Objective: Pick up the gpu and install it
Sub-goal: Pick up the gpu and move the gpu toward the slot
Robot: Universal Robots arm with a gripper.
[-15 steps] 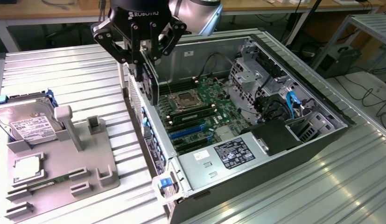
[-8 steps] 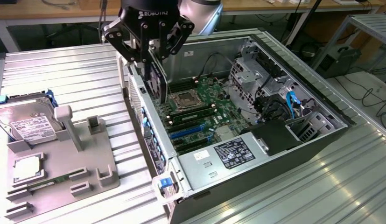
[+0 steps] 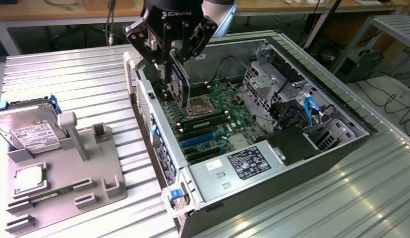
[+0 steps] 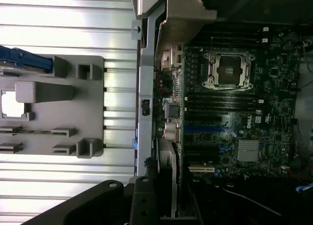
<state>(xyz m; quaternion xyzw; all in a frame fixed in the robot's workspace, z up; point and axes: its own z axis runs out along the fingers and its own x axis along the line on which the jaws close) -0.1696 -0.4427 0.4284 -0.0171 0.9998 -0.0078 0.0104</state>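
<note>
My gripper (image 3: 173, 63) hangs over the back left part of the open computer case (image 3: 337, 124) and is shut on the gpu (image 3: 177, 85). The gpu is a thin dark card held upright, its lower edge still well above the motherboard (image 3: 221, 111). In the wrist view the gpu (image 4: 181, 183) appears edge-on, with its pale metal bracket (image 4: 167, 168) next to the case's rear wall (image 4: 145, 88). The blue expansion slots (image 3: 201, 139) lie nearer the case front than the card.
A grey parts fixture (image 3: 66, 168) lies on the ribbed metal table at the exterior view's left, with a hard drive (image 3: 29, 126), a CPU (image 3: 29, 179) and a memory stick (image 3: 54, 194) on it. The power supply (image 3: 248, 162) and drive cage (image 3: 274, 79) stand in the case.
</note>
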